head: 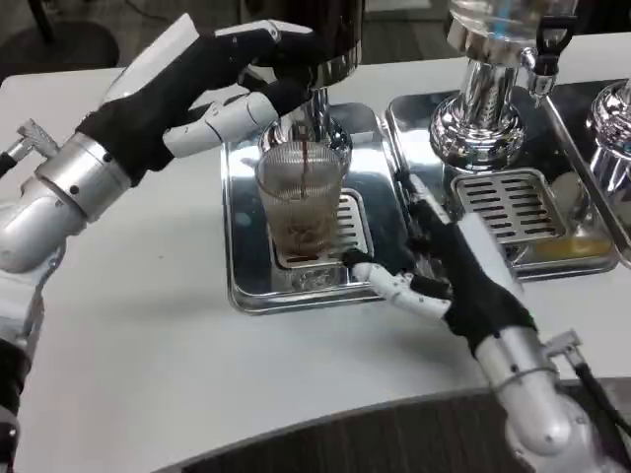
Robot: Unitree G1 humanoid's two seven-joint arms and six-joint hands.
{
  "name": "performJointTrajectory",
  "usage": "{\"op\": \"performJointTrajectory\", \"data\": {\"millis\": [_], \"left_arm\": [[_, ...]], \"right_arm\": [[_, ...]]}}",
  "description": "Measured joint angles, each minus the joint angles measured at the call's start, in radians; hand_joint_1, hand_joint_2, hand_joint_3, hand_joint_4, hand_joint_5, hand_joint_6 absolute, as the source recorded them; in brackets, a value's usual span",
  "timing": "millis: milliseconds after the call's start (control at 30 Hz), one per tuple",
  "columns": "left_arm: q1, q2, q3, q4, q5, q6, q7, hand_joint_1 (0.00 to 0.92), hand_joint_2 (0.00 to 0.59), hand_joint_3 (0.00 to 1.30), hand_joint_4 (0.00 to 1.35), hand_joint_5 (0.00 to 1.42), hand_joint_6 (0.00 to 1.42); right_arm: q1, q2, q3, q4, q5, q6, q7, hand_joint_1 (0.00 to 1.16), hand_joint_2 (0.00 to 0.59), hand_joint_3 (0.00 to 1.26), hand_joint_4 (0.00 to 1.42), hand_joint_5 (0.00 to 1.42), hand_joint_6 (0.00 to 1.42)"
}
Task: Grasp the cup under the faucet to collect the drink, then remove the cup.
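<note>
White table fills the lower view, dark floor behind at top left. On it you have a shiny metal drip tray with a slotted grate, and the clear ribbed cup stands upright on that grate, directly under the faucet of the chrome dispenser. A thin dark stream runs from the faucet into the cup; brown drink sits in its lower part. Your left hand is up at the dispenser, above and behind the cup: fingers reach to the faucet area, the upper ones lying against the chrome body, a lower white finger pointing toward the spout just above the cup rim. Whether it actually presses a lever, you cannot tell; it grips nothing you can see clearly. Your right hand lies low at the tray's right edge, just beside the cup but apart from it, fingers spread, one white finger stretched left along the front of the grate, holding nothing. To the right stands a second dispenser on its own tray with grate, a black-handled tap on it, and a yellowish puddle near that tray's front. A third chrome base shows at the far right edge.
</note>
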Motion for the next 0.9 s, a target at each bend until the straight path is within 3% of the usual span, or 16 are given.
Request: {"op": "performJointTrajectory", "data": {"millis": [200, 900], "left_arm": [[0.002, 0.000, 0.003, -0.011, -0.002, 0.002, -0.001, 0.000, 0.068, 0.33, 0.32, 0.33, 0.55], [0.010, 0.001, 0.009, -0.033, -0.004, 0.020, -0.007, 0.000, 0.072, 0.34, 0.33, 0.34, 0.56]], "right_arm": [[-0.066, 0.024, 0.012, 0.084, -0.009, -0.019, -0.032, 0.54, 0.199, 0.03, 0.00, 0.06, 0.23], [-0.183, 0.054, 0.037, 0.272, -0.010, -0.065, -0.106, 0.58, 0.188, 0.00, 0.00, 0.04, 0.20]]}}
